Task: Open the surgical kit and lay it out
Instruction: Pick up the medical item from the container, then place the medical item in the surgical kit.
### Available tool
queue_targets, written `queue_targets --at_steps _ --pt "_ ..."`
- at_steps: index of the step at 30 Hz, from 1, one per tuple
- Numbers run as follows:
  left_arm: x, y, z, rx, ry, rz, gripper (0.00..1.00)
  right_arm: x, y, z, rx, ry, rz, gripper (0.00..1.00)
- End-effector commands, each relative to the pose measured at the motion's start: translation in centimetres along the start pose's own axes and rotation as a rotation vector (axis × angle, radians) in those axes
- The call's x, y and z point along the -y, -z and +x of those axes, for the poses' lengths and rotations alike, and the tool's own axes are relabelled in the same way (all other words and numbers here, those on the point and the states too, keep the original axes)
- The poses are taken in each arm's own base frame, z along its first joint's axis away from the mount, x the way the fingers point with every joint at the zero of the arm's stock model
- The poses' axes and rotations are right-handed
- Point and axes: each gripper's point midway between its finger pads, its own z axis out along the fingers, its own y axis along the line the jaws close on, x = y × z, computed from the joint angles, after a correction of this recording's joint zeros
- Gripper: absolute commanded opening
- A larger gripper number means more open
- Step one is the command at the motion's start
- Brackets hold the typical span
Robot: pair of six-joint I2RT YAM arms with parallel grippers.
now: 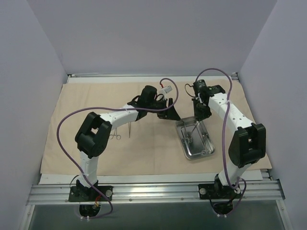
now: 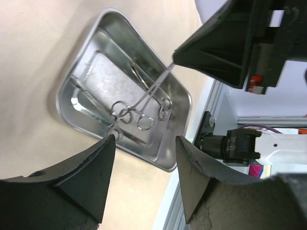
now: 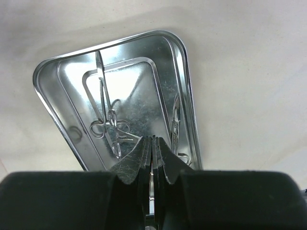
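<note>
Surgical kit (image 1: 158, 153) open: large beige wrapping cloth (image 1: 96, 96) spread flat, small shiny rectangular steel tray (image 1: 184, 143) on it, right of centre. We see right gripper (image 3: 152, 143) above tray, jaws pinched tight on tip of thin silver ring-handled forceps (image 2: 156, 91), rings low inside tray among other silver instruments (image 3: 108, 120). Left gripper (image 2: 145, 143) hovers just left of tray, jaws partly open, empty. Two loose silver tools (image 1: 130, 127) lie on cloth, left of centre.

top: overhead, far | wrists: close, downward | shared: steel tray (image 2: 105, 72)
</note>
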Motion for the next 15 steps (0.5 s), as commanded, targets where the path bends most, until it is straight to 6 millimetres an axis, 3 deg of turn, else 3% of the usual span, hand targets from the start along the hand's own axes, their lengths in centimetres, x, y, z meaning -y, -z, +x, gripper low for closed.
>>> queue_targets --at_steps 1,15 --pt "2.3 1.9 -2.2 0.045 -0.11 0.018 0.62 0.9 2.3 -0.7 0.034 0.006 0.023 0.0" --pt "2.1 2.2 -3.3 0.064 -0.114 0.027 0.63 1.0 4.4 -2.4 0.076 -0.009 0.018 0.0"
